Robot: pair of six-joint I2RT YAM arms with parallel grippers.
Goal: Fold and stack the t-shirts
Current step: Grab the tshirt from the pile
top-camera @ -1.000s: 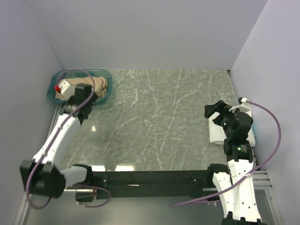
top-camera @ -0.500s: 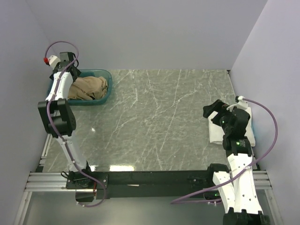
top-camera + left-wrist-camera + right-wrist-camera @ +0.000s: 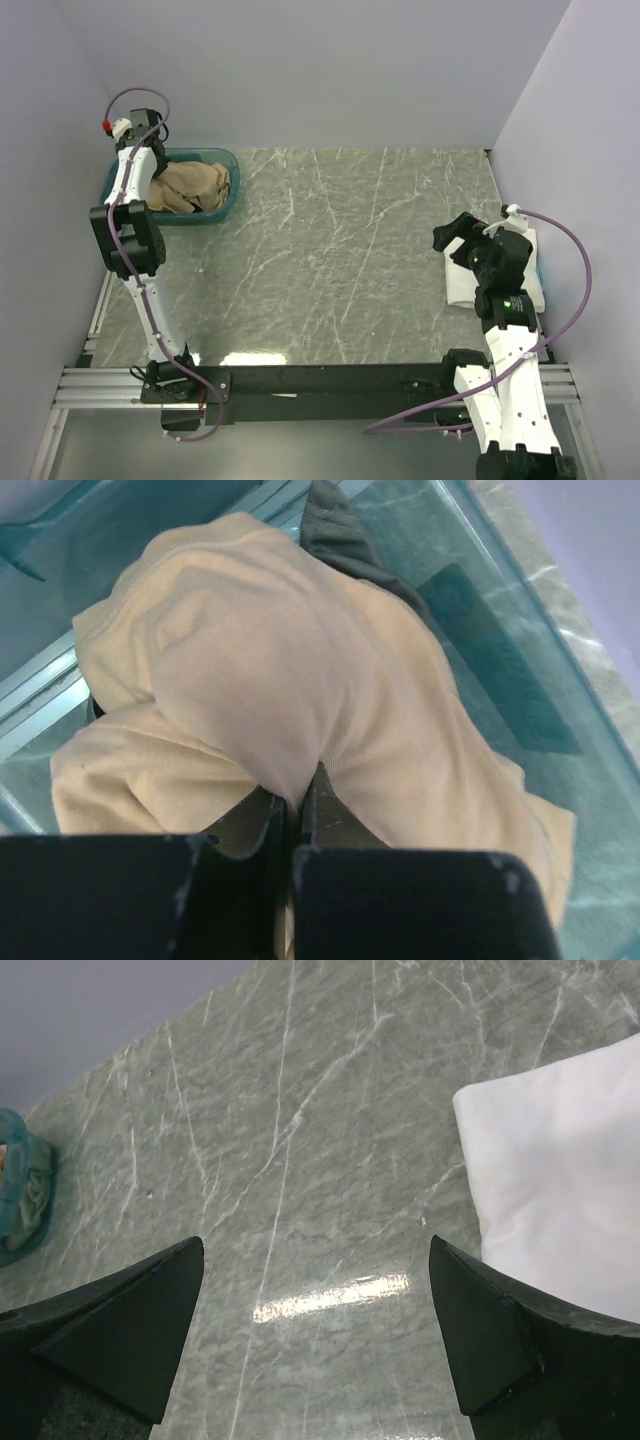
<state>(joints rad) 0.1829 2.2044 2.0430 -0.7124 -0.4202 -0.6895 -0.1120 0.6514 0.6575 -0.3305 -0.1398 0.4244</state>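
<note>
Inside the teal tub (image 3: 228,163) at the table's (image 3: 340,250) far left corner lies the crumpled tan shirt (image 3: 300,680), a fold of it pinched tight by the left gripper (image 3: 295,810). Across the table, the right gripper (image 3: 316,1250) hangs with its fingers wide apart, just beside a folded white shirt (image 3: 560,1210).

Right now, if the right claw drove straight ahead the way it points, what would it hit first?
Probably the bare table. The right claw stands open with only marble ahead, and the white shirt lies beside that line.
</note>
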